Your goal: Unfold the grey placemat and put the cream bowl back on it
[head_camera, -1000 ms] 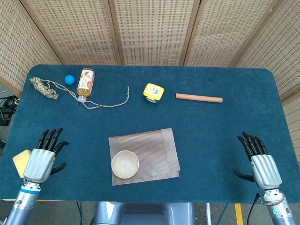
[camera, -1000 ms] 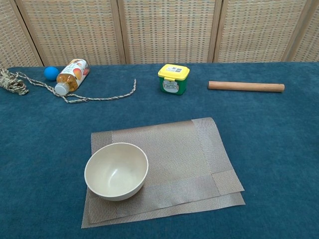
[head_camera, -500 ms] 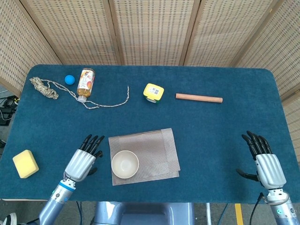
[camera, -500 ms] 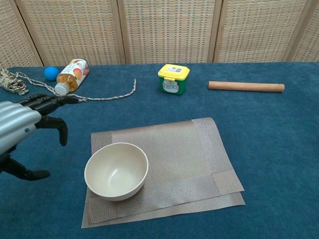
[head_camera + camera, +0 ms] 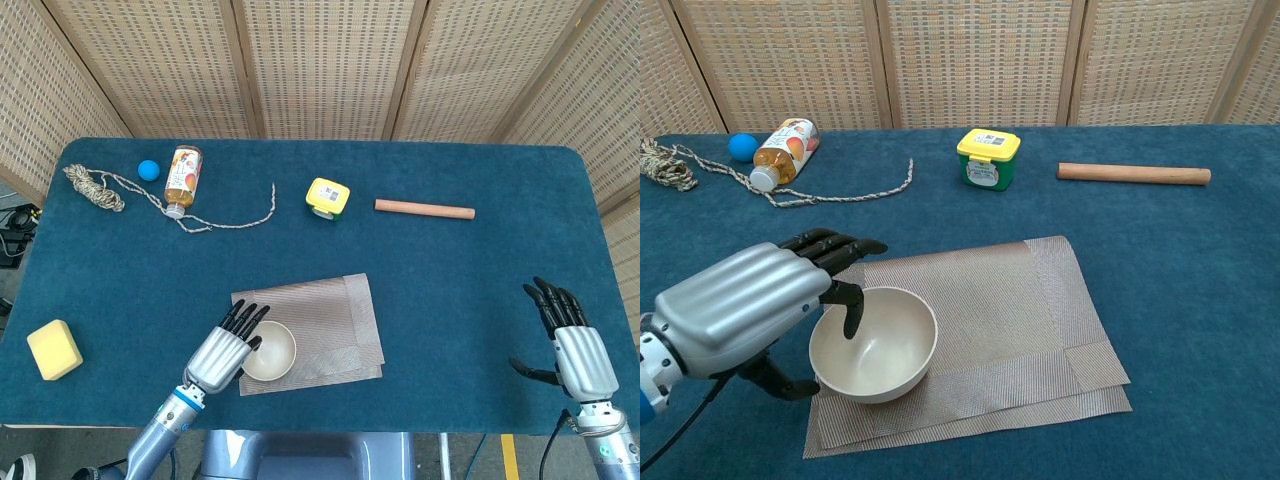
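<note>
Left hand [image 5: 750, 305], fingers spread and holding nothing, hovers at the cream bowl's [image 5: 880, 350] 9 o'clock rim. Bowl sits on the folded grey placemat [image 5: 1010, 320]; it looks rigid, light, best gripped by the rim. Right hand [image 5: 577, 345] idles open.

Wicker screens [image 5: 320, 65] (folding) behind table [image 5: 480, 270]

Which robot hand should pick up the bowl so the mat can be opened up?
Probably the left hand. It is right at the cream bowl, fingers spread over its rim, on the folded grey placemat. The right hand sits far off near the table's other edge, holding nothing.
</note>
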